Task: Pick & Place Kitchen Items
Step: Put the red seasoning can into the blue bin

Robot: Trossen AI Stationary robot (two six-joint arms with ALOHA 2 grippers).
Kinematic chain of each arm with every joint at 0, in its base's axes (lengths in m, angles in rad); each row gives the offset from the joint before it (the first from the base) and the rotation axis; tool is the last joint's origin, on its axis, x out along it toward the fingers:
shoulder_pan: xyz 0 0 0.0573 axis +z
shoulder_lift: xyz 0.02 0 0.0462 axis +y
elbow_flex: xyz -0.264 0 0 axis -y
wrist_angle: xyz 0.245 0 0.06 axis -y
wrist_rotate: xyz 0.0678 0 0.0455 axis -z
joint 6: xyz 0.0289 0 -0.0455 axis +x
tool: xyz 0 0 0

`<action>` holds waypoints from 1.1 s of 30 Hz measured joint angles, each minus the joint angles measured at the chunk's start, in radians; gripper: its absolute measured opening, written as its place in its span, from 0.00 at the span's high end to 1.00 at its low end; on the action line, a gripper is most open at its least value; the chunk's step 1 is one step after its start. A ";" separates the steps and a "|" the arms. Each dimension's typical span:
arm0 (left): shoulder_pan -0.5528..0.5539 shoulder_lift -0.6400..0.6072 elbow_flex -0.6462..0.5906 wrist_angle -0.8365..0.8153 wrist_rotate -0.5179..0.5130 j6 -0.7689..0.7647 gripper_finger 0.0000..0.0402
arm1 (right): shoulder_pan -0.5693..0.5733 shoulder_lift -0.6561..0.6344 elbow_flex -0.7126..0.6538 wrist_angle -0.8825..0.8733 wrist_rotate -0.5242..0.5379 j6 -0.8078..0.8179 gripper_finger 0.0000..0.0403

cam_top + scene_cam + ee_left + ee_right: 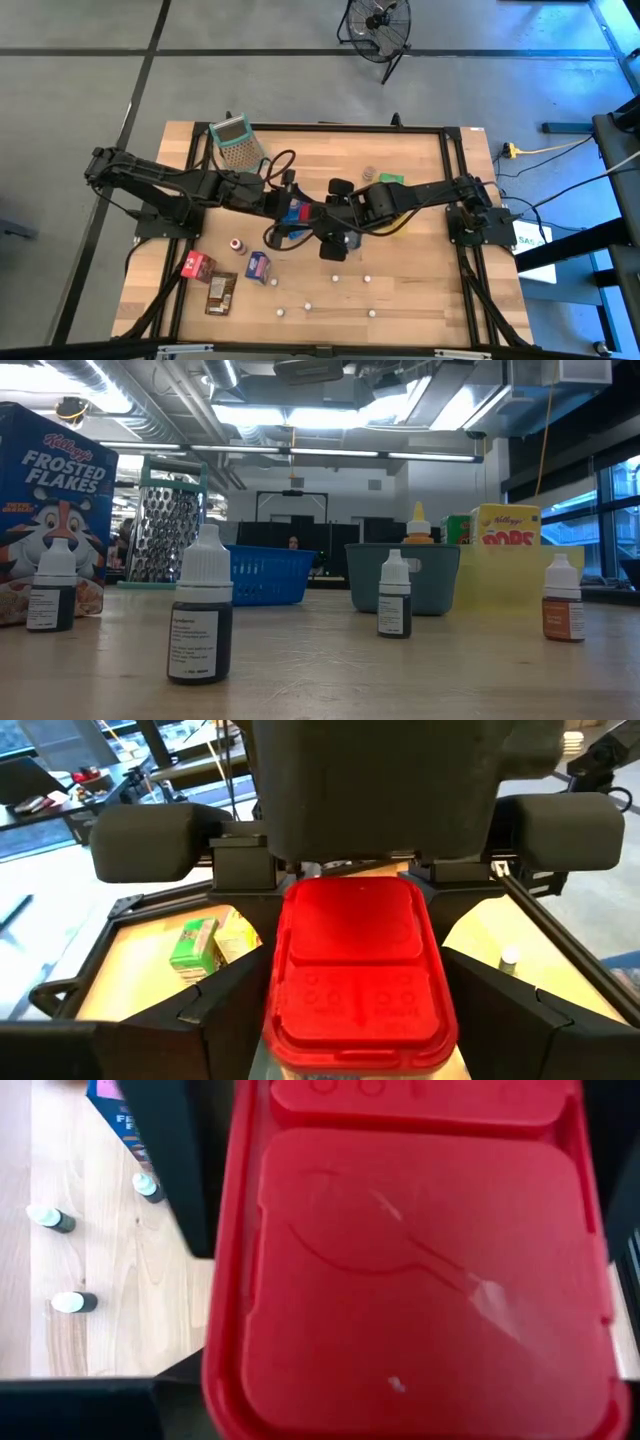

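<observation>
Grey floor surrounds the wooden worktop [420, 290], with a fan [378, 25] standing at the top of the high view. From above, both my arms meet at mid-frame and cover most of what lies between them. Only a sliver of red and some blue show under my dark links, so I cannot make out the bins there.

My left wrist view shows more. The red box [355, 970] fills the lower centre, and my left jaws stand open on both sides of it. My right arm's dark bulk cuts off its far end. In my right wrist view the red lid nearly fills the frame, running off the top and bottom edges. I cannot tell whether my right jaws press on it or only stand round it.

The low view shows none of this, neither arm nor red box. It shows dark bottles [200, 615] with white caps, which from above are only white dots. A Frosted Flakes box [50, 500] is cut off at its left edge. Behind stand a grater [165, 530], a blue basket [265, 572], a teal bin [400, 570] and a yellow bin [530, 575].

At lower left of the high view lie a red packet [197, 265], a brown packet [220, 292] and a small blue box [258, 266], well apart from my jaws.
</observation>
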 joint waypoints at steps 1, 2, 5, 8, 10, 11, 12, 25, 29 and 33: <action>0.000 0.000 0.000 0.000 -0.004 0.000 0.33 | -0.001 0.000 0.000 0.000 0.000 0.000 0.51; 0.000 0.000 0.000 0.001 -0.012 0.000 0.34 | -0.002 0.000 0.000 0.000 0.000 0.000 0.51; 0.000 0.000 0.000 -0.001 -0.023 0.003 0.37 | -0.002 0.000 0.000 0.000 -0.004 0.000 0.51; 0.000 0.000 0.000 0.000 -0.022 0.003 0.43 | -0.003 0.000 0.000 0.000 -0.005 -0.001 0.51; 0.000 0.000 0.000 -0.002 -0.022 0.004 0.45 | -0.003 0.000 0.000 0.000 -0.008 -0.001 0.51; 0.000 0.000 0.000 -0.001 -0.022 0.004 0.45 | -0.003 0.000 0.000 0.000 -0.008 -0.001 0.51; 0.000 0.000 0.000 -0.001 -0.023 0.004 0.45 | -0.003 0.000 0.000 0.000 -0.008 -0.001 0.51; -0.002 0.000 0.000 -0.001 -0.023 0.002 0.45 | -0.002 0.000 0.000 -0.019 0.011 0.001 0.35; -0.001 0.000 0.000 -0.001 -0.040 0.003 0.45 | -0.002 0.000 0.001 -0.105 0.058 0.053 0.28; -0.003 0.000 0.000 -0.041 -0.080 -0.010 0.45 | -0.002 0.000 0.001 -0.221 0.061 0.074 0.24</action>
